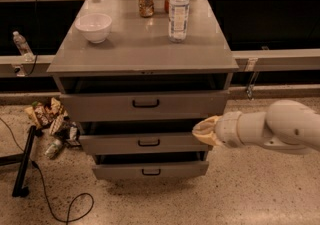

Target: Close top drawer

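The top drawer (145, 105) is a wide grey front with a small black bar handle (146, 103). It stands pulled out a little, with a dark gap under the cabinet top (142, 51). My gripper (204, 131) is at the end of a white arm (270, 128) that comes in from the right. It sits just below the drawer's lower right corner, in front of the right end of the middle drawer (145, 143). Its tip is wrapped in tan material.
On the cabinet top stand a white bowl (93, 27), a water bottle (178, 11) and two cans (146, 0). The bottom drawer (149, 170) also stands out. Litter (50, 119), a black stand (22, 166) and a cable (55, 204) lie on the floor at left.
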You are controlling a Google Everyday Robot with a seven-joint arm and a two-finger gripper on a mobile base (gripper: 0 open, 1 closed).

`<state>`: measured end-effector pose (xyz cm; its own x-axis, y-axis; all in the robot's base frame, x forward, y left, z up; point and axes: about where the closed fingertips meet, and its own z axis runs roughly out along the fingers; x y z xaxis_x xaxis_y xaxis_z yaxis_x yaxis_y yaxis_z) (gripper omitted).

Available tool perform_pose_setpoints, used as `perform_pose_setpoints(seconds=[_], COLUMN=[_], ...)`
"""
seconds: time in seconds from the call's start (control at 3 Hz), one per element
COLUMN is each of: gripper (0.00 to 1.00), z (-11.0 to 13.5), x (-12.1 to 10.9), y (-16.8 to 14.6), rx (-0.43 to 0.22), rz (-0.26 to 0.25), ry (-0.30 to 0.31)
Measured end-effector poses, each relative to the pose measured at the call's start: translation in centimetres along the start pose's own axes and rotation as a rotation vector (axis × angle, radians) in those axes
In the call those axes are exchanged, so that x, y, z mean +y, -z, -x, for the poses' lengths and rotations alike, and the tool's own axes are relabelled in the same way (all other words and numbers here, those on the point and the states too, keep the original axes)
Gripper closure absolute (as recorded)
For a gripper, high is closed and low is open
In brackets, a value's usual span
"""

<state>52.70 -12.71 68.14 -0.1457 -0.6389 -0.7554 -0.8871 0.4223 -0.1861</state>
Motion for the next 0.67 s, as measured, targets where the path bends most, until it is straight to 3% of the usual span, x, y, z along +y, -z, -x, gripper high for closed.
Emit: perform_pose_setpoints(seconds=[0.33, 0.67], gripper=[1.0, 0.84], z=[2.3, 4.1], x=[0.3, -0.4], y=[4.9, 8.5], rx=[-0.173, -0.423], rz=[-0.003, -0.039], ry=[-0.11, -0.197])
